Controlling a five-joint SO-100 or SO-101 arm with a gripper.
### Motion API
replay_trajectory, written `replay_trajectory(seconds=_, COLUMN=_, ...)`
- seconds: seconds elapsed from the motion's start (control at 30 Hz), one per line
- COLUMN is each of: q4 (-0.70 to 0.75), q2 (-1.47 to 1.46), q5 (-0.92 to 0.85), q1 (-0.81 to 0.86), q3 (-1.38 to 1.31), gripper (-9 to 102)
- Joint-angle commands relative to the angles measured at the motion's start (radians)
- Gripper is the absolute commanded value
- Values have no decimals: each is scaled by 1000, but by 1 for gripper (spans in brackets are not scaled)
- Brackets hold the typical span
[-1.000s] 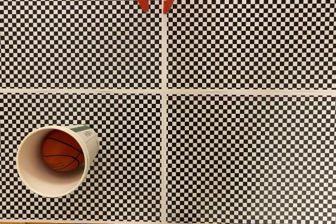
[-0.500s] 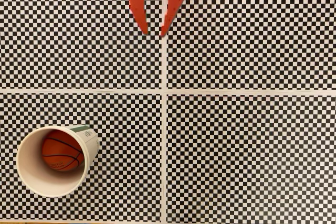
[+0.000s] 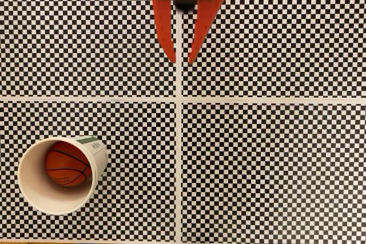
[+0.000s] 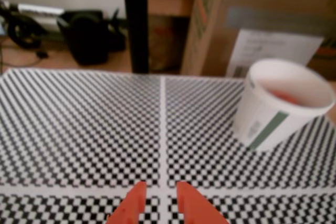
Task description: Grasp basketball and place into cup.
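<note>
In the fixed view the ball (image 3: 68,167) sits inside the cup (image 3: 35,192), which stands upright near the lower left corner of the checkered mat (image 3: 274,170), left of the mat's white centre line. The ball rests toward the upper right of the cup's floor, and a green band shows on the cup's outer wall at its upper right. The gripper (image 3: 182,61) reaches in from the top edge, straddling the white centre line, well apart from the cup; its two orange fingers (image 3: 164,32) taper toward each other with a narrow gap at the tips and nothing between them. In the wrist view the fingertips (image 4: 135,203) poke up from the bottom edge with the same narrow, empty gap, and the cup (image 4: 262,119) stands far right on the mat, an orange glow visible just inside its rim.
</note>
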Motion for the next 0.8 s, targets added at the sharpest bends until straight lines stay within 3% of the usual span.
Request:
replay_trajectory(seconds=0.0, q4=-20, q2=14, q5=0, q1=-9, q3=44, gripper=1)
replay_trajectory(seconds=0.47, q4=-67, q2=14, q5=5, q1=-34, q3=249, gripper=0)
replay_trajectory(seconds=0.77, q4=0, q2=14, q5=-32, q1=-37, q3=295, gripper=0)
